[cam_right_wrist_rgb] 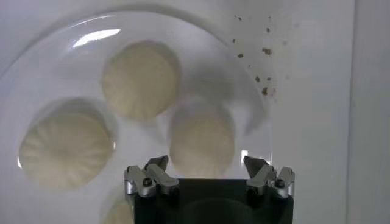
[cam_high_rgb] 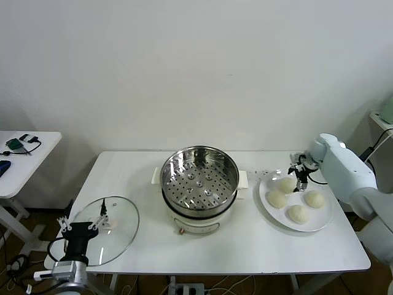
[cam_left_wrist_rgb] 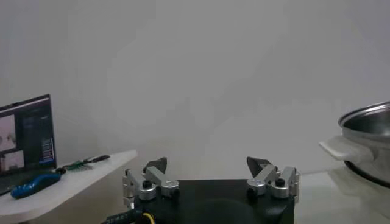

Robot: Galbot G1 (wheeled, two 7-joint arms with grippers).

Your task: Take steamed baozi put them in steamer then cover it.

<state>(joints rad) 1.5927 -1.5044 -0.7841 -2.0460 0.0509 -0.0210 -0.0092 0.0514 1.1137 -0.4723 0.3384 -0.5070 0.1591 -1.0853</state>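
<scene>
Several cream-white baozi lie on a white plate (cam_high_rgb: 324,216) at the right; the nearest to the pot is one baozi (cam_high_rgb: 287,184). My right gripper (cam_high_rgb: 299,179) hangs open just above the rearmost bun, which shows between its fingers in the right wrist view (cam_right_wrist_rgb: 202,143). The steamer (cam_high_rgb: 199,178) stands mid-table, its perforated tray empty. The glass cover (cam_high_rgb: 105,229) lies flat at the front left. My left gripper (cam_high_rgb: 83,226) is open by the cover, holding nothing; it also shows in the left wrist view (cam_left_wrist_rgb: 208,165).
A side table (cam_high_rgb: 24,161) with small items stands at the far left. Dark crumbs (cam_right_wrist_rgb: 262,52) dot the table beside the plate. A grey unit (cam_high_rgb: 384,144) stands at the far right.
</scene>
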